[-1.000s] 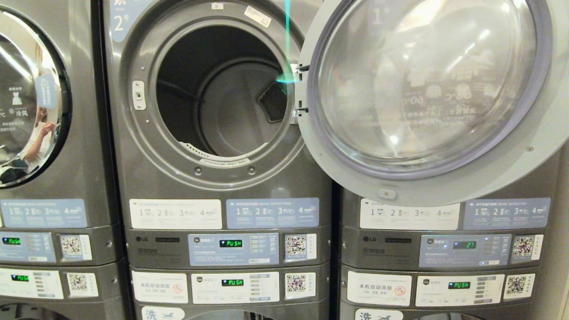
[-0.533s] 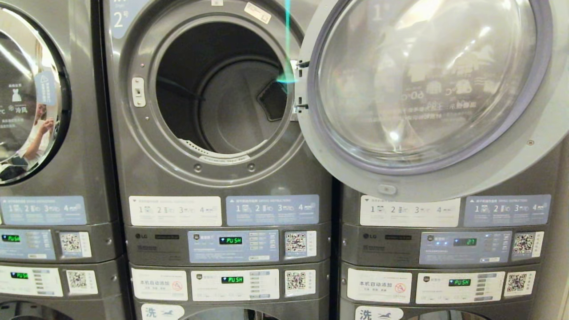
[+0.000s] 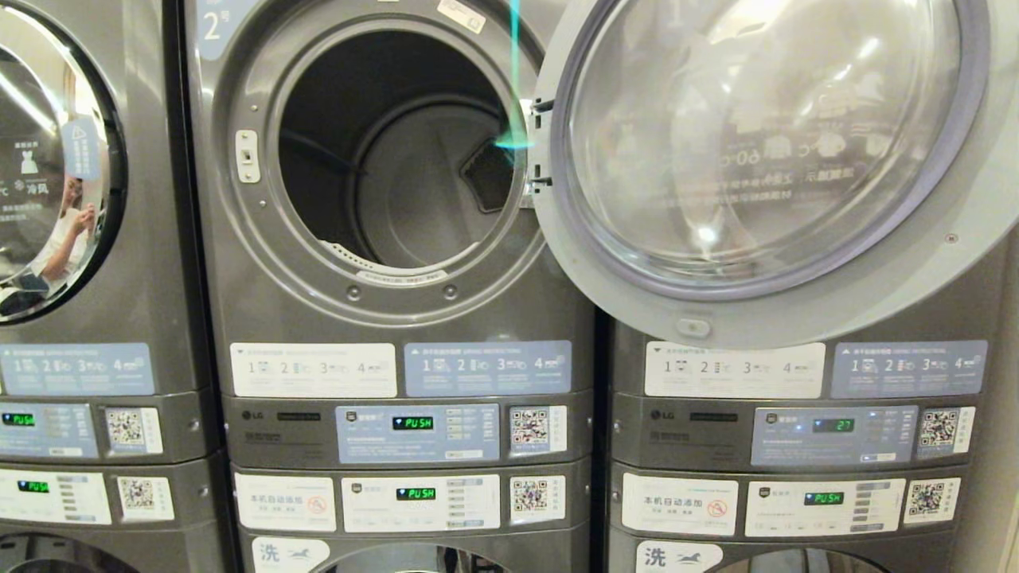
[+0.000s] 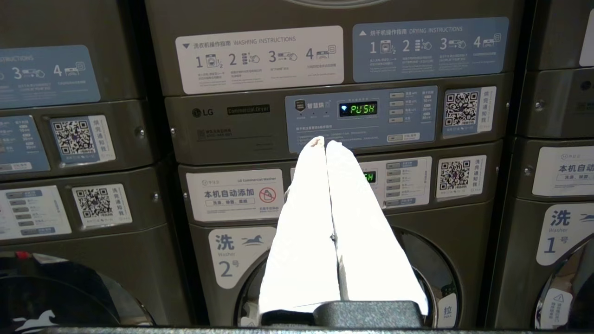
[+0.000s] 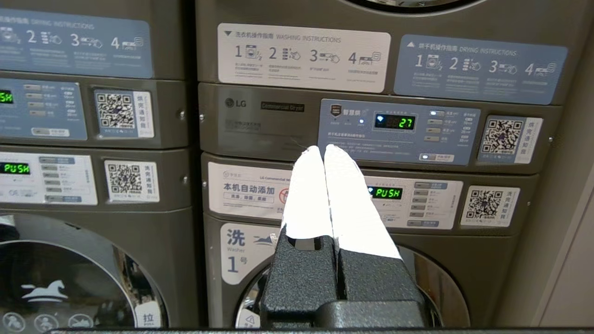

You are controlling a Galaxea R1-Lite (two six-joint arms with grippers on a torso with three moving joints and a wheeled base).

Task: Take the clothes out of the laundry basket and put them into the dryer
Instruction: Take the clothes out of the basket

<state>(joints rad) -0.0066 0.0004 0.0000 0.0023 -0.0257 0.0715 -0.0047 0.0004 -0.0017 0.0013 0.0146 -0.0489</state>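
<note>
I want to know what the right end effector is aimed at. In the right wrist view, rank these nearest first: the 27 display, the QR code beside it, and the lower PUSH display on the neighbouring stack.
1. 27 display, on the control panel just past the tips of the shut right end effector.
2. QR code, at that panel's far end.
3. Lower PUSH display, off to the side on the neighbouring stack.

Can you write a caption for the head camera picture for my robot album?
Dryer number 2 waits with its round door swung wide open and its drum empty.
</note>
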